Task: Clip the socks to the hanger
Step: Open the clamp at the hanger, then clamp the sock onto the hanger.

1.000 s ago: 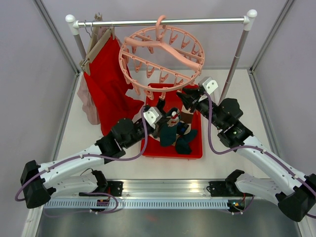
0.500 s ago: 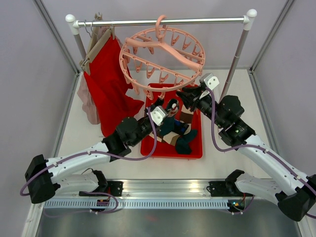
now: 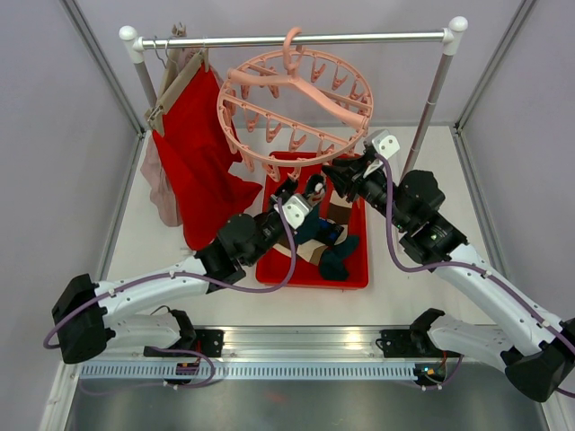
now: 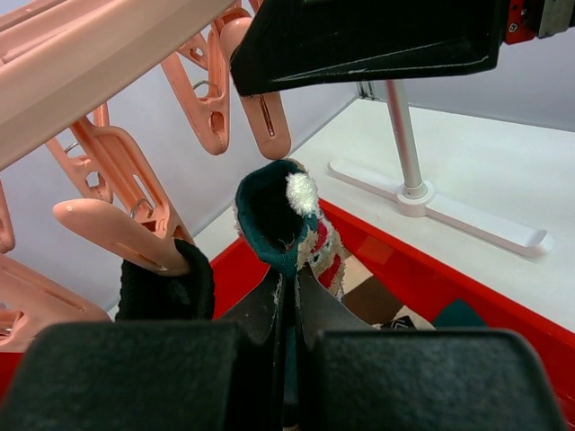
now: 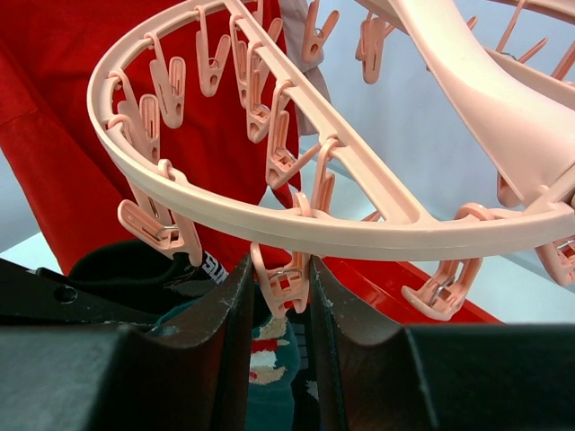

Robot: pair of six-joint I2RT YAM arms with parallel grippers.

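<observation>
left gripper (image 4: 287, 292) — sock (image 4: 272, 211), right gripper (image 5: 278, 268) — peg (image 5: 284, 285)

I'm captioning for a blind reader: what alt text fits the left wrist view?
The left gripper pinches a dark teal sock, holding it up toward the hanger's pink pegs; a red tray and white table lie beneath.

White arms (image 3: 144, 292), black joints (image 3: 238, 238), purple cables (image 3: 387, 235), black fingers (image 4: 328, 314)

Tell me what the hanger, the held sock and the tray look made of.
Hanger: smooth pale-pink moulded plastic, satin sheen; a clip shows a thin wire spring, likely metal. Sock: knit fabric, dark teal, fuzzy white tuft. Tray: red, glossy, thin-walled, probably plastic.
</observation>
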